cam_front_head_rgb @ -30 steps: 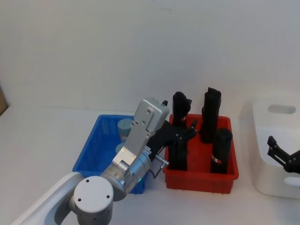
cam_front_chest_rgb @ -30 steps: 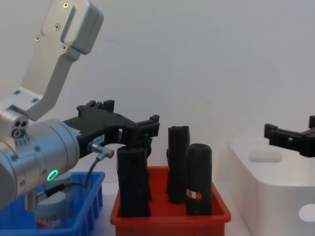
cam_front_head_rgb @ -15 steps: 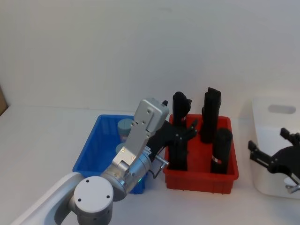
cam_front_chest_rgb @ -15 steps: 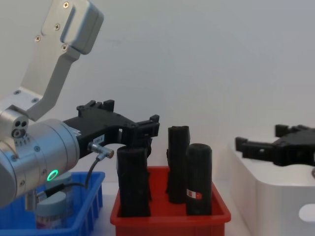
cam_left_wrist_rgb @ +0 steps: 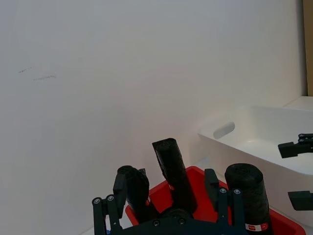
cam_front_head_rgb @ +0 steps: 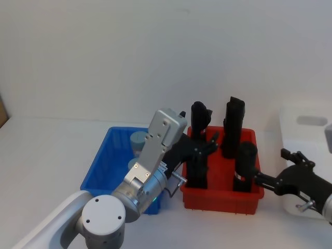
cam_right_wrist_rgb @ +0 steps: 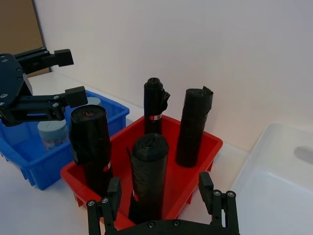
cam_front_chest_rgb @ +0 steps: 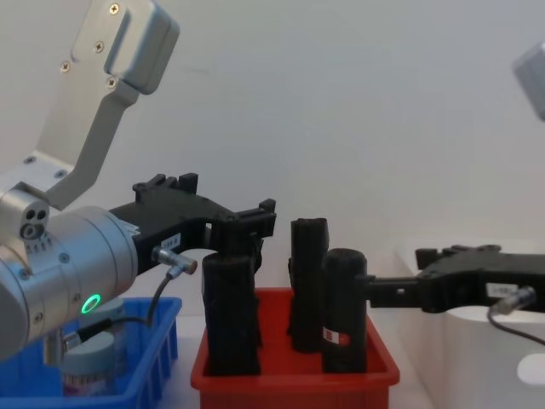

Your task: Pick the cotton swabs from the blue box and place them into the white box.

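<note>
The left claw [cam_front_head_rgb: 207, 144] hangs over the left side of the red bin [cam_front_head_rgb: 223, 199], above the front-left of four upright black rolls [cam_front_head_rgb: 233, 124]. Its fingers are spread wide with nothing between them, which the left wrist view makes plain. The left arm [cam_front_head_rgb: 155, 155] rises across the right half of the blue box [cam_front_head_rgb: 101, 163], which sits on the white surface [cam_front_head_rgb: 41, 150] just beside the red bin. The cotton swabs [cam_front_head_rgb: 139, 139] are inside the blue box: two pale tubs can be made out, one toward its back wall and one nearer the front. The arm partly hides the front tub in the head view. In the right wrist view the nearer tub stands upright on the box floor, showing its printed label band. The right claw [cam_front_head_rgb: 270, 166] is low at the red bin's right end, between that bin and the white box [cam_front_head_rgb: 290, 129]. It points toward the front-right roll, with one fingertip close beside that roll. This claw is also wide and empty. The white box stands apart to the right of the red bin, and the part of its inside that is visible holds nothing.
</note>
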